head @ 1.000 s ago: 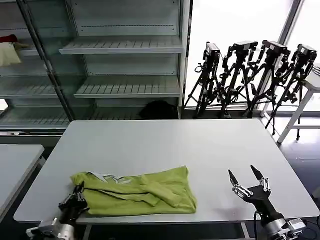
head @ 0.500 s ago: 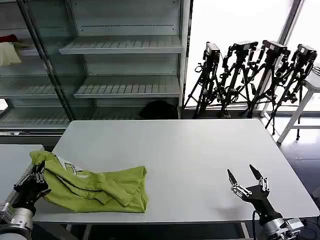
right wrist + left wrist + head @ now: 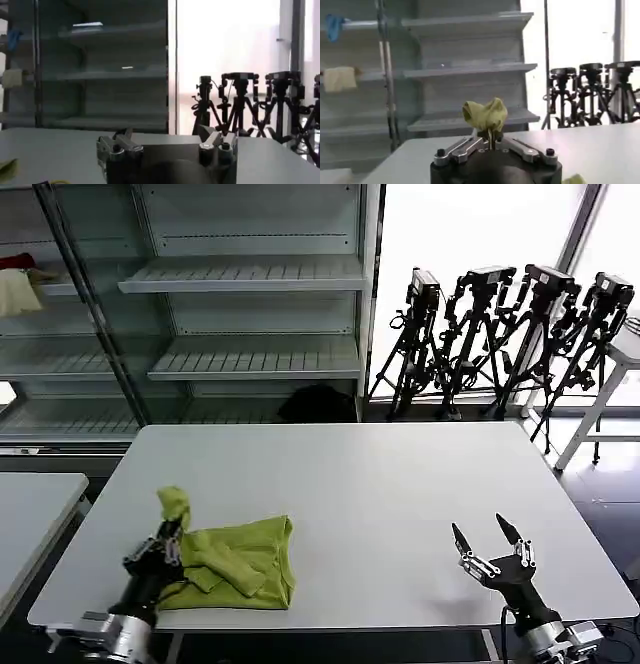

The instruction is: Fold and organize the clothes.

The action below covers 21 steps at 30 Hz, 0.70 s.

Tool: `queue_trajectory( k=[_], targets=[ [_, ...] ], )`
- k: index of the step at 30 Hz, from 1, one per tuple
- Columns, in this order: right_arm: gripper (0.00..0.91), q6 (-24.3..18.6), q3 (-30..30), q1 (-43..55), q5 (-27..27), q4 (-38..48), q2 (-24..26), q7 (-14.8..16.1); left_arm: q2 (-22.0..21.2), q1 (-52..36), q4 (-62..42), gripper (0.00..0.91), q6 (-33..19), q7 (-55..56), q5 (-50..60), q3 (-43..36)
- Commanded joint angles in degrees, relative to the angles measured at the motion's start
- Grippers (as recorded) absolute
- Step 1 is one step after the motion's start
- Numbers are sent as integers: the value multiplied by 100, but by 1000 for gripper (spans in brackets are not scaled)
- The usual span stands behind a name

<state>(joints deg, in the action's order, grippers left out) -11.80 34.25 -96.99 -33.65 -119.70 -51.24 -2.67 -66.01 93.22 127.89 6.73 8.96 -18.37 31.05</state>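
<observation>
The clothes, a lime yellow-green T-shirt (image 3: 235,559), lie bunched and partly folded on the white table (image 3: 360,484) near its front left. My left gripper (image 3: 166,536) is shut on one corner of the shirt and holds it raised above the heap; in the left wrist view that pinched tuft of the shirt (image 3: 485,114) sticks up from the left gripper (image 3: 490,137). My right gripper (image 3: 489,540) hovers open over the table's front right, far from the shirt, with nothing between its fingers. The right wrist view has the right gripper (image 3: 169,138) with its jaws spread wide.
Metal shelving (image 3: 240,284) stands behind the table. A row of black tripods (image 3: 510,334) lines the window at back right. A second table (image 3: 30,509) sits at the left, another white table (image 3: 625,349) at far right. A cream-white and red cloth bundle (image 3: 18,284) lies on a left shelf.
My left gripper, still holding the shirt's corner, swung out past the table's left edge and then back right over the table, folding the shirt over itself. The right arm barely moved.
</observation>
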Motion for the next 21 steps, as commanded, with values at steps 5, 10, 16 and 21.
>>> queue_trajectory(
  k=[5,10,16,21],
  targets=[
    [907,5,-11,25,12,-3,-5,11,-382,-226,-331,10,-215,-138,898,-1395],
    [907,9,-26,24,16,-30,-9,22,-393,-298,-457,10,-167,-122,1042,-1550],
    [907,4,1,-14,16,-49,0,42,-426,-449,-553,20,39,-23,1062,-1609],
    [907,-5,-14,-14,25,-56,-21,45,-408,-627,-752,30,167,34,1063,-1630]
  ],
)
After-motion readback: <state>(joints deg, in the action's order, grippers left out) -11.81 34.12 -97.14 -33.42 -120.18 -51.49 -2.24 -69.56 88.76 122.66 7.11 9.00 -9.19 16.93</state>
